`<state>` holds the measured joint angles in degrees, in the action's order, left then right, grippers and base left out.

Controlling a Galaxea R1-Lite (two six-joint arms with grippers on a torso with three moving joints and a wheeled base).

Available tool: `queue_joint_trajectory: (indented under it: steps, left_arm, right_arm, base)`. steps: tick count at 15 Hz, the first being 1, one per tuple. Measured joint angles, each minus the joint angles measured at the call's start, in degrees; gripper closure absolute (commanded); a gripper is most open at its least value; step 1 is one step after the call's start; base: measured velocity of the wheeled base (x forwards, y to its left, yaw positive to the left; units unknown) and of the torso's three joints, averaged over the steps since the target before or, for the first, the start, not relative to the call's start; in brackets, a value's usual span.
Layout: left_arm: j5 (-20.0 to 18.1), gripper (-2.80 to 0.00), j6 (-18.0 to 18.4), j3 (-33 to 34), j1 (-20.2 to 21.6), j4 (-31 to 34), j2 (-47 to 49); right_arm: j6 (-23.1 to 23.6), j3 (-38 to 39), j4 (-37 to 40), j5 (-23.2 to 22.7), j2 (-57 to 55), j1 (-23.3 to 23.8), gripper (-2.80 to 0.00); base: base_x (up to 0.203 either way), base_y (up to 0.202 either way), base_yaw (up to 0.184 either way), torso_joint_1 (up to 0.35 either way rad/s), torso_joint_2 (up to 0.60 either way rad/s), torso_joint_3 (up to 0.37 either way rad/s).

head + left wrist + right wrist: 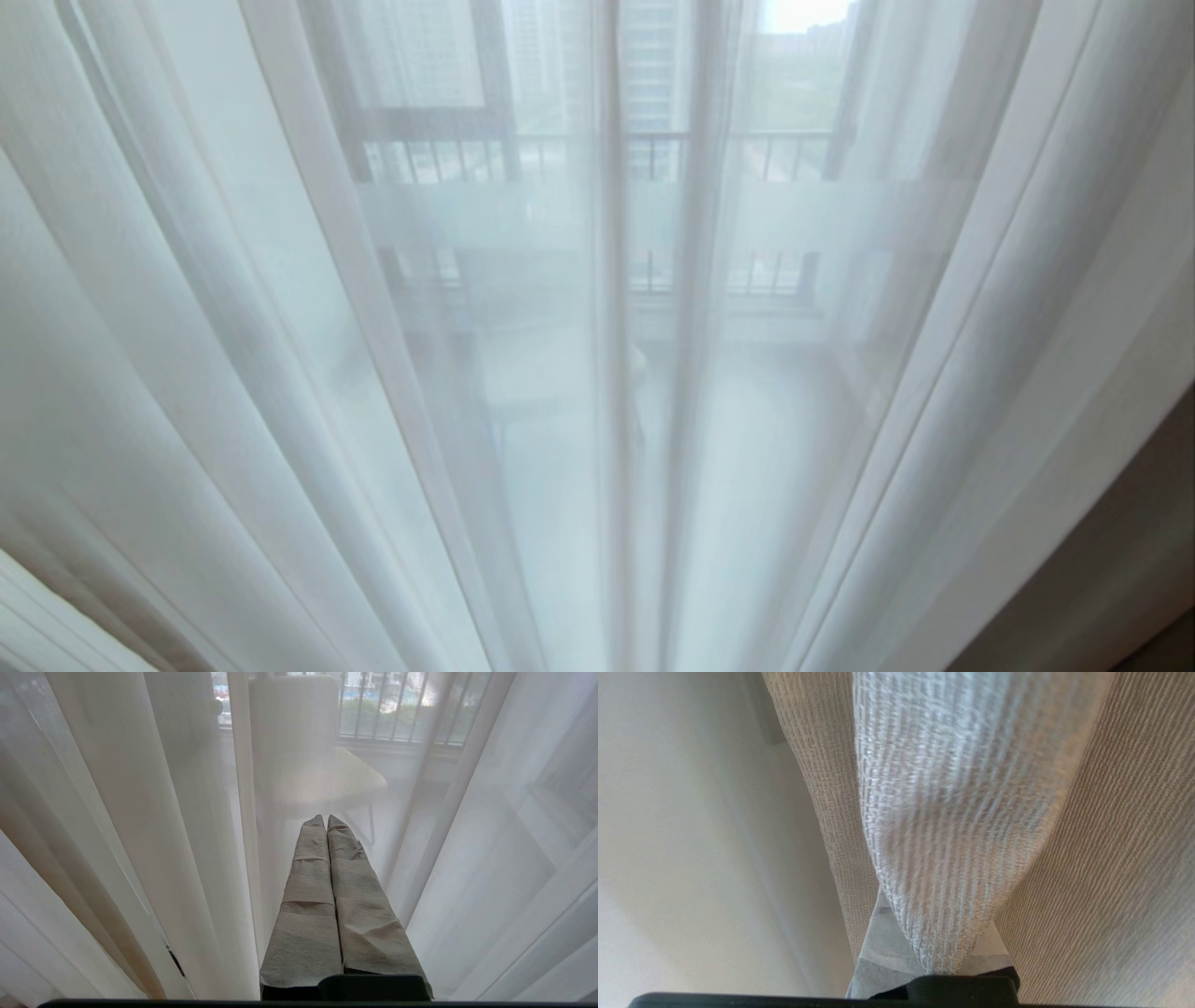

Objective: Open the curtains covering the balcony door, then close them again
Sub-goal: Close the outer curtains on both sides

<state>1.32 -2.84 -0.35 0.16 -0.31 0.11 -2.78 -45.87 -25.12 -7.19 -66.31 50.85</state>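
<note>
A: Right gripper? Curtains?
B: Clamped on the woven drape at twelve o'clock; sheers cover the balcony door.
A: Risk?
B: Thin pinch — fold could slip when pulled.
A: Left gripper?
B: Closed, empty, idle.

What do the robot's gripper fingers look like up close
The left gripper has two long tapering fingers wrapped in creased grey-beige tape or cloth, rising from a black base. Of the right gripper, only small grey wrapped patches and the same black base show; the rest is hidden by fabric. No cables or markings show.
</note>
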Motion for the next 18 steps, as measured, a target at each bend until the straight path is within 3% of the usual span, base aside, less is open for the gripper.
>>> queue_joint_trajectory:
  steps: [4, 7, 13, 18]
  left_arm:
    - [-0.03, 0.00, 0.00, 0.00, 0.00, 0.00, 0.00]
    - [-0.03, 0.00, 0.01, 0.00, 0.00, 0.00, 0.00]
    - [-0.02, 0.00, -0.05, 0.02, 0.00, 0.00, 0.00]
    - [-0.02, 0.00, -0.01, 0.02, 0.00, 0.00, 0.00]
  right_arm:
    - [0.06, 1.13, 0.18, 0.03, 4.70, -2.63, 0.00]
    - [0.52, 2.42, 0.32, 0.19, 9.38, -7.45, 0.00]
    - [4.13, 3.07, 1.03, 0.28, 17.34, -22.01, 0.00]
    - [7.98, 2.40, 8.08, 0.17, 23.22, -35.41, 0.00]
  base:
    - [0.000, 0.000, 0.000, 0.000, 0.00, 0.000]
    - [0.000, 0.000, 0.000, 0.000, 0.00, 0.000]
    - [0.000, 0.000, 0.000, 0.000, 0.00, 0.000]
    - [0.000, 0.000, 0.000, 0.000, 0.00, 0.000]
